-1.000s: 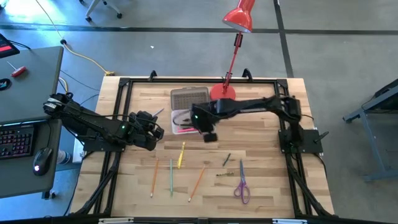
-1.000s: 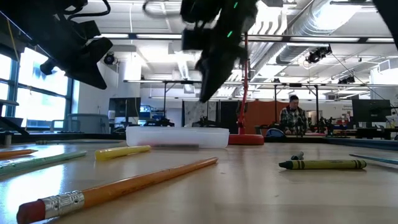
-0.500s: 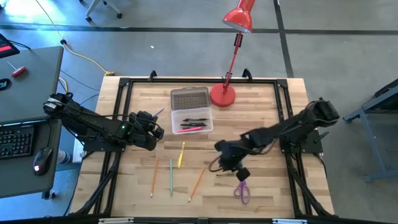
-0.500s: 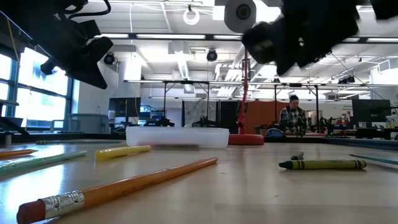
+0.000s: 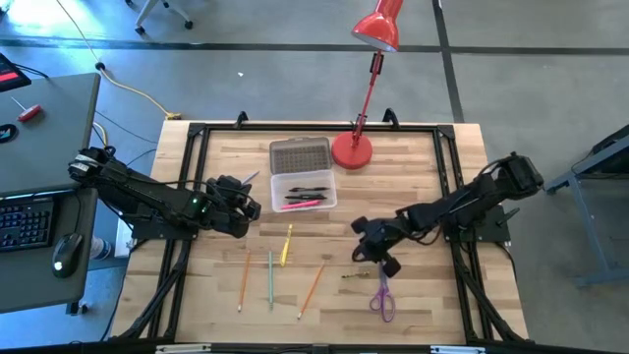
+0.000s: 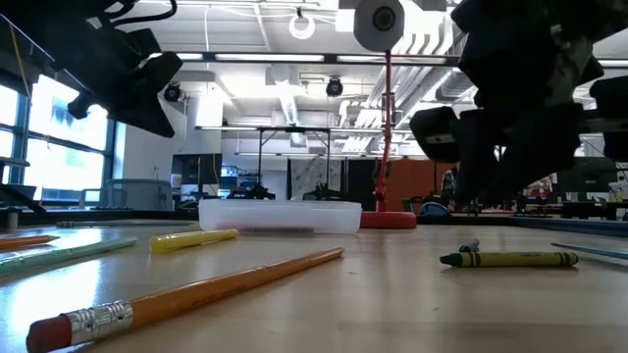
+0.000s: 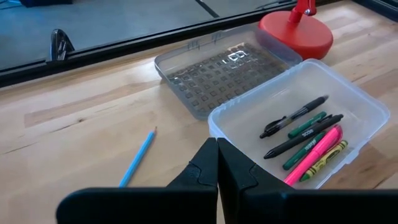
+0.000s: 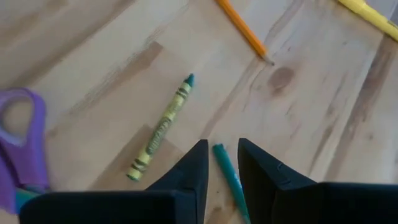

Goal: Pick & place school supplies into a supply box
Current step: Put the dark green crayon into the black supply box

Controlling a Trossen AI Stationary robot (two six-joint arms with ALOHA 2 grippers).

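My right gripper (image 5: 370, 248) (image 8: 222, 160) is open and points down at the table's near middle. Its fingers stand on either side of a thin green pen (image 8: 227, 177) lying on the wood; no touch shows. A yellow-green crayon (image 8: 160, 129) (image 6: 510, 260) and the purple-handled scissors (image 5: 381, 296) (image 8: 23, 142) lie beside it. The clear supply box (image 5: 303, 190) (image 7: 367, 109) stands farther back, its ribbed lid (image 5: 300, 155) lying open and flat. Dark pens, a pink marker (image 7: 314, 154) and a crayon lie inside. My left gripper (image 7: 217, 163) (image 5: 239, 204) is shut and hovers left of the box.
Two orange pencils (image 5: 244, 278) (image 5: 313, 286), a green pencil (image 5: 270, 281) and a yellow marker (image 5: 286, 246) lie on the near left part of the table. A blue pencil (image 7: 138, 158) lies left of the box. The red lamp's base (image 5: 352, 149) stands behind the box.
My right gripper has swung from above the supply box toward the table's near edge and come down over the green pen and crayon. In the last half second it has shifted slightly right and lowered further. The left arm has kept still.
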